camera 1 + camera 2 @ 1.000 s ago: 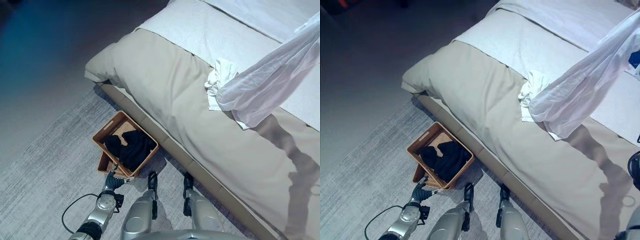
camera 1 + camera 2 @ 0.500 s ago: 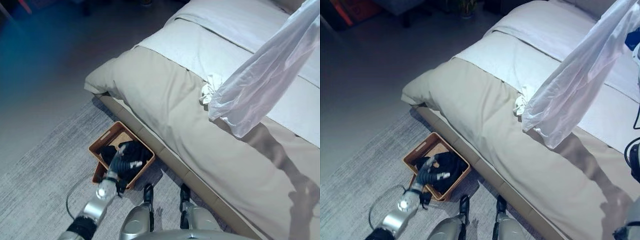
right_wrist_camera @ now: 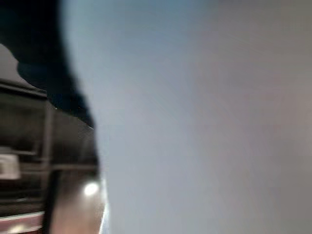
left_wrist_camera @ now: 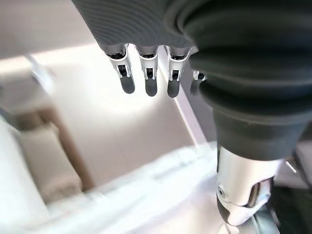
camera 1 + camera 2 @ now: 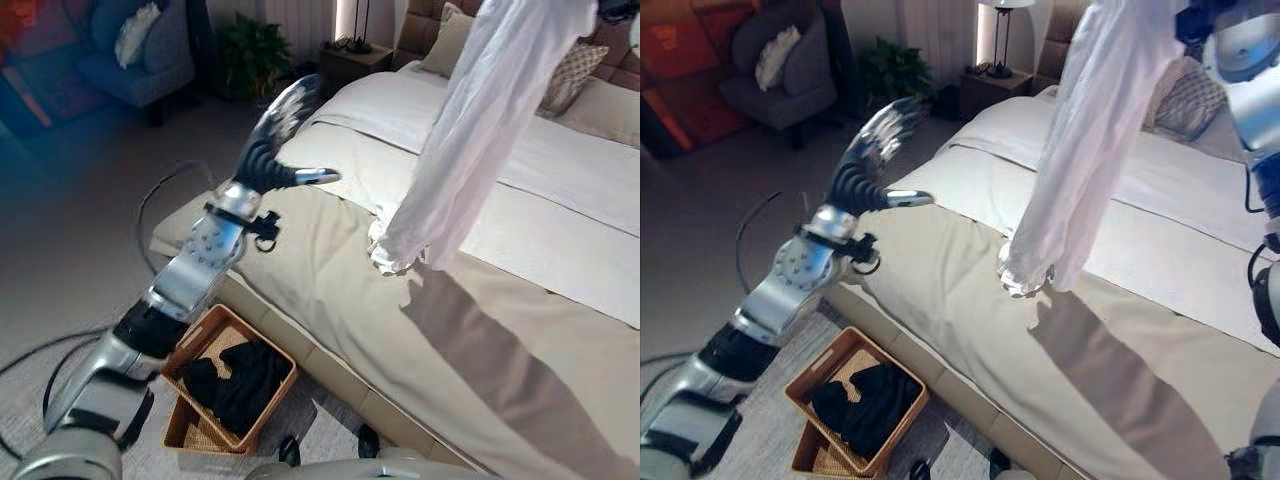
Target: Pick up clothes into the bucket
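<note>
White garment beside raised left hand

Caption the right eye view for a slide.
White garment hangs lifted above the beige-covered bed, open left hand raised beside it, woven brown basket holding dark clothes below.

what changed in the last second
The left hand rose from beside the basket on the floor to above the bed, fingers open. The white shirt was lifted higher and now hangs almost straight, its hem just at the bed. The camera tilted up too. The dark clothes stayed in the basket.
</note>
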Tool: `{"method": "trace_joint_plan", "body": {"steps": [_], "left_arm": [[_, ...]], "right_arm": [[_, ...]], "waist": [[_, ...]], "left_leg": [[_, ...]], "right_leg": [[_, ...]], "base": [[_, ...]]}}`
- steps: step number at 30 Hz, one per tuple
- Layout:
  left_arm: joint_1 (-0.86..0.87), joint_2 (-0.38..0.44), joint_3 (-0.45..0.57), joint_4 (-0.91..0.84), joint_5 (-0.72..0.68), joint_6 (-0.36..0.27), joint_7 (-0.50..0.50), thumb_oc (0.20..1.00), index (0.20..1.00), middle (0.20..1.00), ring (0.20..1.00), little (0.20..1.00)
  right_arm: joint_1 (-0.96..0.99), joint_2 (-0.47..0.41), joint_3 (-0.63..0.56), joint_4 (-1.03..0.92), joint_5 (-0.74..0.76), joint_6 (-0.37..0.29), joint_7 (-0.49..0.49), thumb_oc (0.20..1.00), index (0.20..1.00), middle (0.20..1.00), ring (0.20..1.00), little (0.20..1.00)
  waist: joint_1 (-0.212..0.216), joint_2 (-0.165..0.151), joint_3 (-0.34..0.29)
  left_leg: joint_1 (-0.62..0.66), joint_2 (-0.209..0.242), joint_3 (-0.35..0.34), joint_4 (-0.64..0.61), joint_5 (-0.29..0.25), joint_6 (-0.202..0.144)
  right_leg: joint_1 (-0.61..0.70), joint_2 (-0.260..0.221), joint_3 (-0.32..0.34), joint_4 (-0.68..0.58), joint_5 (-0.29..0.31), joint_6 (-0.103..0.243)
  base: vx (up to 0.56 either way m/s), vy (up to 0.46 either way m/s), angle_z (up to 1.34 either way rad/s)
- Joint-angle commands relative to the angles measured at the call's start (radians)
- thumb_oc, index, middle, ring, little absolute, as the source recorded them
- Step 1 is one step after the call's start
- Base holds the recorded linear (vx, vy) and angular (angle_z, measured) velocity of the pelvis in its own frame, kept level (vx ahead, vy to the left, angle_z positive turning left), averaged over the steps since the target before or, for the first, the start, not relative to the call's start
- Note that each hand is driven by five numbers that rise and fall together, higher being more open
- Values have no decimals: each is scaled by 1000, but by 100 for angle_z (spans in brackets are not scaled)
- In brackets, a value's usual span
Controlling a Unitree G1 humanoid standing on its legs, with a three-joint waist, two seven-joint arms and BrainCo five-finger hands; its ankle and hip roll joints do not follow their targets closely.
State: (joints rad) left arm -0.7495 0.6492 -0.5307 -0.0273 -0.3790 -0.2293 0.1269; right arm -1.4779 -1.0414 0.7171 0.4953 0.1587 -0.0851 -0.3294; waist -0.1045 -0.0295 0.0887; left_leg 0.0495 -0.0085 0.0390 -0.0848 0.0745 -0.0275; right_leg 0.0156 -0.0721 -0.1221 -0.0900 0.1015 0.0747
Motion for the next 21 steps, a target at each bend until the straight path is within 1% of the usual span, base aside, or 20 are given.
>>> {"method": "trace_joint_plan", "body": {"steps": [1, 3, 4, 5, 6, 7, 11, 13, 14, 15, 16, 18, 19, 21], "left_arm": [[-88, 13, -44, 92, -47, -20, -3, 1000, 1000, 1000, 1000, 1000], [-141, -16, -89, 151, -66, -13, -6, 1000, 1000, 1000, 1000, 1000], [-145, -18, -91, 155, -67, -15, -6, 1000, 1000, 1000, 1000, 1000], [-185, -49, -127, 210, -82, -6, -14, 1000, 1000, 1000, 1000, 1000], [-186, -49, -127, 211, -82, -6, -14, 1000, 1000, 1000, 1000, 1000], [-203, -77, -139, 254, -88, 4, -11, 1000, 1000, 1000, 1000, 1000], [-225, -133, -158, 348, -63, 18, 2, 1000, 1000, 1000, 1000, 1000], [-228, -146, -158, 377, -55, 19, 7, 1000, 1000, 1000, 1000, 1000], [-228, -169, -145, 433, -21, 27, 29, 1000, 1000, 1000, 1000, 1000], [-228, -171, -146, 435, -20, 26, 30, 1000, 1000, 1000, 1000, 1000], [-220, -189, -123, 493, 33, 38, 59, 1000, 1000, 1000, 1000, 1000], [-217, -200, -113, 520, 58, 40, 76, 1000, 1000, 1000, 1000, 1000], [-202, -222, -86, 567, 105, 54, 107, 1000, 1000, 1000, 1000, 1000], [-192, -237, -61, 622, 172, 74, 138, 1000, 1000, 1000, 1000, 1000]], "right_arm": [[-71, -28, 22, -67, 61, -50, 36, 200, 200, 200, 200, 200], [-59, -26, 31, -121, 82, -51, 62, 200, 200, 200, 200, 200], [-57, -28, 29, -123, 82, -51, 62, 200, 200, 200, 200, 200], [-43, -20, 32, -165, 102, -55, 86, 200, 200, 200, 200, 200], [-43, -20, 31, -165, 102, -55, 86, 200, 200, 200, 200, 200], [-19, -19, 30, -230, 112, -61, 103, 200, 200, 200, 200, 200], [23, -10, 8, -359, 123, -81, 131, 200, 200, 200, 200, 200], [35, -6, -3, -394, 131, -88, 135, 200, 200, 200, 200, 200], [47, 7, -18, -467, 140, -108, 145, 200, 200, 200, 200, 200], [51, 6, -21, -470, 139, -107, 145, 200, 200, 200, 200, 200], [64, 14, -44, -528, 148, -124, 152, 200, 200, 200, 200, 200], [78, 19, -59, -560, 152, -129, 155, 200, 200, 200, 200, 200], [102, 28, -89, -606, 168, -143, 161, 200, 200, 200, 200, 200], [122, 37, -113, -659, 183, -156, 168, 200, 200, 200, 200, 200]], "waist": [[8, -38, -81], [4, -34, -83], [5, -35, -82], [2, -32, -86], [3, -32, -86], [-3, -28, -90], [-10, -23, -92], [-11, -24, -92], [-12, -22, -93], [-12, -23, -92], [-13, -21, -91], [-12, -21, -92], [-13, -21, -92], [-14, -21, -92]], "left_leg": [[-17, 6, -23, 97, -112, -21], [-10, 6, -18, 95, -111, -22], [-10, 7, -18, 94, -111, -22], [-2, 9, -13, 92, -111, -22], [-1, 9, -13, 92, -111, -22], [5, 10, -10, 92, -111, -23], [13, 12, -6, 91, -111, -23], [15, 12, -5, 92, -111, -23], [18, 13, -4, 94, -113, -22], [19, 13, -4, 94, -113, -22], [22, 14, -3, 94, -114, -21], [24, 14, -2, 93, -114, -20], [25, 15, -1, 93, -115, -19], [26, 15, 1, 93, -115, -18]], "right_leg": [[15, -42, -35, 102, -96, 62], [22, -41, -35, 98, -96, 61], [23, -41, -35, 98, -96, 61], [30, -40, -33, 95, -95, 61], [31, -40, -33, 95, -95, 61], [35, -40, -31, 93, -95, 62], [44, -40, -30, 92, -96, 62], [46, -40, -29, 91, -96, 61], [50, -39, -27, 88, -97, 61], [51, -39, -27, 88, -97, 61], [51, -39, -25, 86, -97, 61], [52, -38, -24, 86, -99, 61], [54, -38, -25, 86, -99, 60], [54, -37, -24, 86, -99, 60]], "base": [[6, -11, -10], [-4, -5, -3], [0, 0, 0], [6, -4, -4], [11, -7, -5], [1, -5, -5], [-8, -6, -7], [0, 0, 0], [0, 0, 0], [0, 0, 0], [0, 0, 0], [0, 0, 0], [0, 0, 0], [0, 0, 0]]}}
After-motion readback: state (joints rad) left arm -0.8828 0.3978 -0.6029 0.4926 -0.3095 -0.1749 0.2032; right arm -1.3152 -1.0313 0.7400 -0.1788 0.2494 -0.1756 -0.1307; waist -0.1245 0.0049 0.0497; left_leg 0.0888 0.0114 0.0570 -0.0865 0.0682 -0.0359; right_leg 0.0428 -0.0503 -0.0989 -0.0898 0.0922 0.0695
